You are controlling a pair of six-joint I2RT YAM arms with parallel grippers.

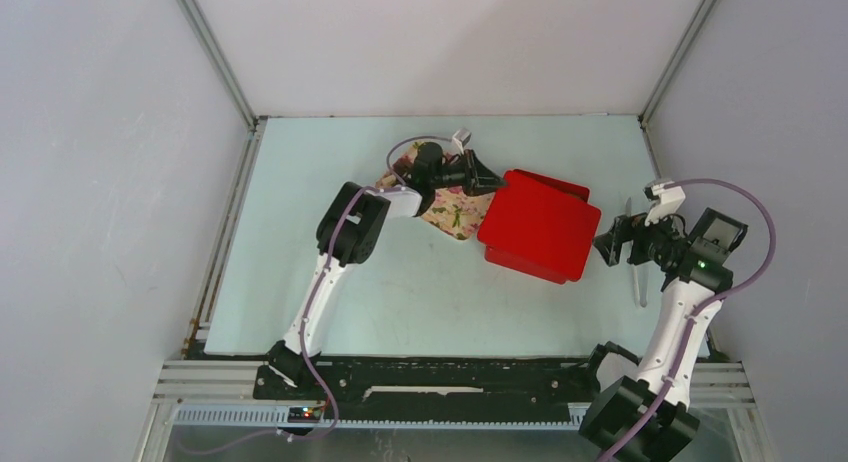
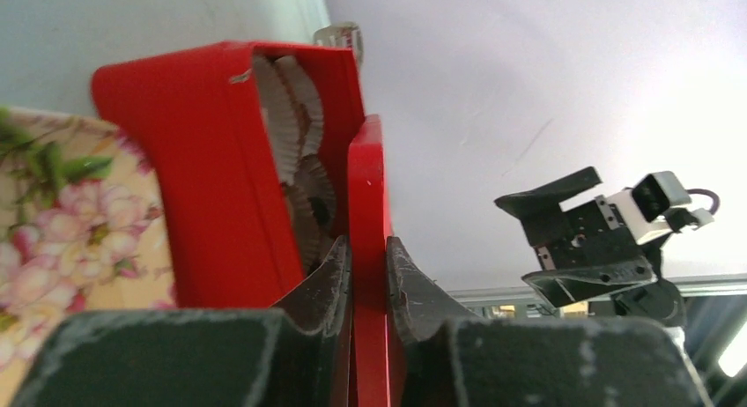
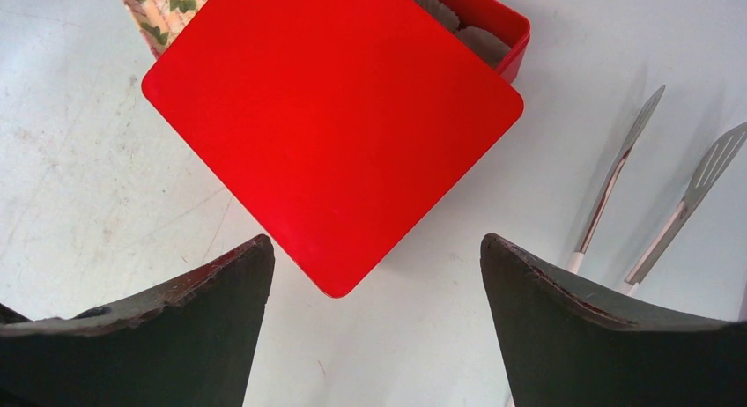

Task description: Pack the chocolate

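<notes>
— What is seen from above?
— A red lid is seen mid-frame, laid askew over a red box whose far rim is left uncovered. Its left corner is met by the left tool, over a floral tray. The right tool is held just right of the lid, with metal tongs lying on the desk beside it.
— And the left wrist view?
— The lid's edge is pinched between the fingers. Crinkled paper cups are seen inside the box; the chocolate cannot be made out among them.
— The right wrist view?
— The right tool is spread wide, with nothing gripped, above the lid's lower corner.
</notes>
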